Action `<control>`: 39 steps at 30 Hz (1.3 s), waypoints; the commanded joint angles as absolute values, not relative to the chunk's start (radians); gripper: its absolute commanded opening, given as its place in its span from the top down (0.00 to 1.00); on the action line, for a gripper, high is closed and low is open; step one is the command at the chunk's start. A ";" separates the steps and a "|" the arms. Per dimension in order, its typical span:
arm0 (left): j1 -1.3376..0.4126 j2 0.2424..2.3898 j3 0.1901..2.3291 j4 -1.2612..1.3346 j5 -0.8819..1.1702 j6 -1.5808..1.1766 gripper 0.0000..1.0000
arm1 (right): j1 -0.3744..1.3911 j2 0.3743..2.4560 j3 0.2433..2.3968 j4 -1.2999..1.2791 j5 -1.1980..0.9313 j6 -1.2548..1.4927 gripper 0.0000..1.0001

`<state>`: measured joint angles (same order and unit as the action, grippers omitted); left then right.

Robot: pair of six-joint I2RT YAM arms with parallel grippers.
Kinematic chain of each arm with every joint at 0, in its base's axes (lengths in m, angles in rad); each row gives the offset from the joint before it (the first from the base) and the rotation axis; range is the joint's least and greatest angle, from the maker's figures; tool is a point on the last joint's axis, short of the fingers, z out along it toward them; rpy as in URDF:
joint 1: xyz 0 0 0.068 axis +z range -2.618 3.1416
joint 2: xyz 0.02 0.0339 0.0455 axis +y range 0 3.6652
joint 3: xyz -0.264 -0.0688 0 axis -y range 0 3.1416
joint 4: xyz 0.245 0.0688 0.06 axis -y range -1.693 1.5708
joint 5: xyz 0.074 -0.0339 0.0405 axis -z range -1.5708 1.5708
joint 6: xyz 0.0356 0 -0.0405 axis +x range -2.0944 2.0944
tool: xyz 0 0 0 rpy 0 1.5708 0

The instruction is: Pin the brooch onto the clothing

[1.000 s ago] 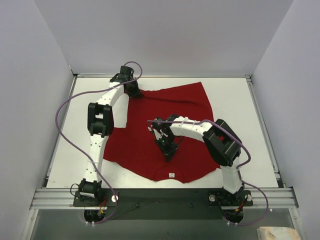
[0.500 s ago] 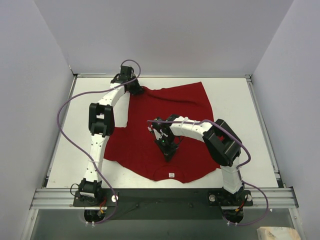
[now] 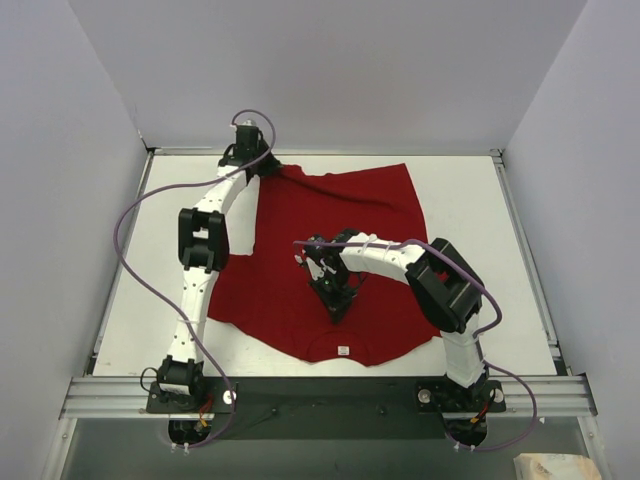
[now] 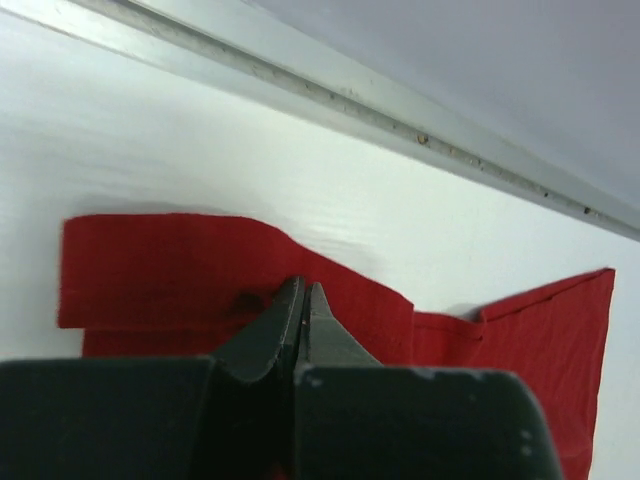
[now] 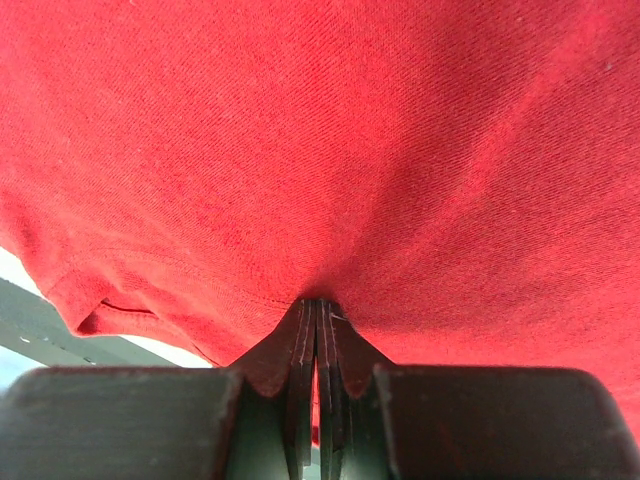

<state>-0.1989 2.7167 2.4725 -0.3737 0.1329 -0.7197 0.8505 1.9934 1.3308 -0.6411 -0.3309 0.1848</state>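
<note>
The red T-shirt (image 3: 350, 215) lies spread on the white table, its white collar label (image 3: 343, 350) toward the near edge. My left gripper (image 3: 262, 172) is at the shirt's far left corner, shut on the fabric; in the left wrist view its tips (image 4: 302, 290) pinch a folded red edge (image 4: 150, 270). My right gripper (image 3: 338, 300) is at the shirt's middle, shut on a puckered fold of fabric (image 5: 400, 180), with its tips (image 5: 320, 305) pressed together. No brooch shows in any view.
The table's metal rail (image 4: 420, 120) and grey back wall run just beyond the left gripper. Bare white table (image 3: 470, 230) lies right of the shirt. The arms' mounting rail (image 3: 330, 392) spans the near edge.
My left gripper has moved toward the far edge, drawing the shirt's far left corner with it. The right gripper has stayed almost still at the shirt's middle.
</note>
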 commanded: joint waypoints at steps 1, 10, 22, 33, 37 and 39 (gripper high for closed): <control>-0.150 2.746 2.539 -0.285 0.084 -0.709 1.00 | 0.854 2.019 1.281 -0.707 -0.293 0.160 1.00; -0.115 2.680 2.476 -0.216 0.204 -0.698 1.00 | 0.856 2.000 1.311 -0.718 -0.262 0.153 1.00; -0.110 2.157 1.903 -0.043 0.248 -0.609 0.96 | 0.738 1.853 1.541 -0.672 -0.104 0.133 1.00; -0.166 1.899 1.446 -0.014 0.374 -0.607 1.00 | 0.324 1.992 1.859 -0.615 -0.245 0.230 1.00; -0.248 1.826 1.326 0.014 0.370 -0.606 1.00 | 0.210 2.103 1.928 -0.575 -0.291 0.343 1.00; -0.309 1.813 1.286 0.002 0.353 -0.600 1.00 | 0.192 2.155 1.968 -0.554 -0.276 0.394 1.00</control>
<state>-0.2073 1.8965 1.3323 -0.0307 0.3336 -0.6197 0.2230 2.0510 1.9106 -0.5564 -0.2508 0.2646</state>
